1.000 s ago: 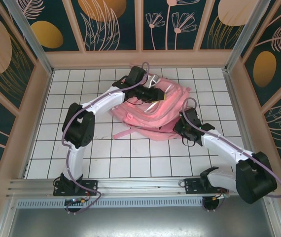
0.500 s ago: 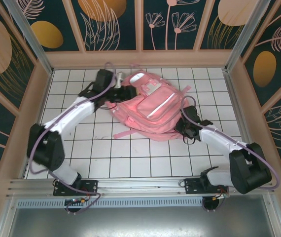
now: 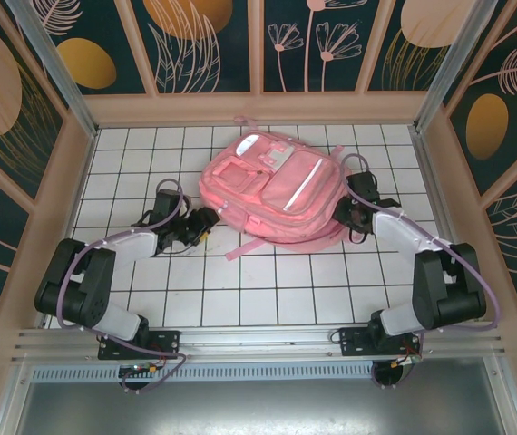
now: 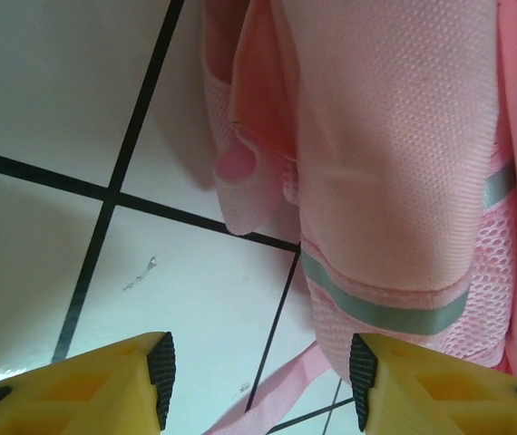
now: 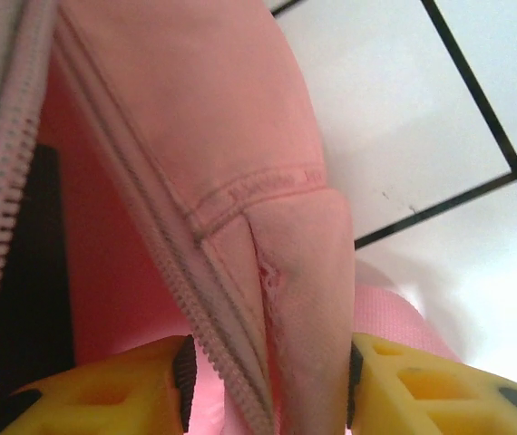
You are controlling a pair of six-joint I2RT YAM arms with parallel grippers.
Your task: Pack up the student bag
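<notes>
The student bag (image 3: 272, 186) is a large pink backpack lying front-up at the back middle of the tiled floor. A pale reflective stripe (image 3: 306, 184) runs across its front. My left gripper (image 3: 209, 220) sits low just left of the bag, open (image 4: 258, 372), with bare tile and a loose pink strap (image 4: 286, 385) between its fingers; the bag's side (image 4: 395, 181) is beside the right finger. My right gripper (image 3: 347, 216) is at the bag's right edge. It is open (image 5: 268, 381), and a fold of bag fabric with a zipper (image 5: 195, 263) stands between its fingers.
A pink strap (image 3: 245, 246) trails from the bag toward the near side. Wooden walls (image 3: 50, 236) close in the white tiled floor (image 3: 268, 290) on three sides. The metal rail (image 3: 258, 340) with both arm bases runs along the near edge.
The left arm has drawn back from the bag's top to the floor left of it. The bag now lies flatter and farther back. The right gripper followed its edge and has opened.
</notes>
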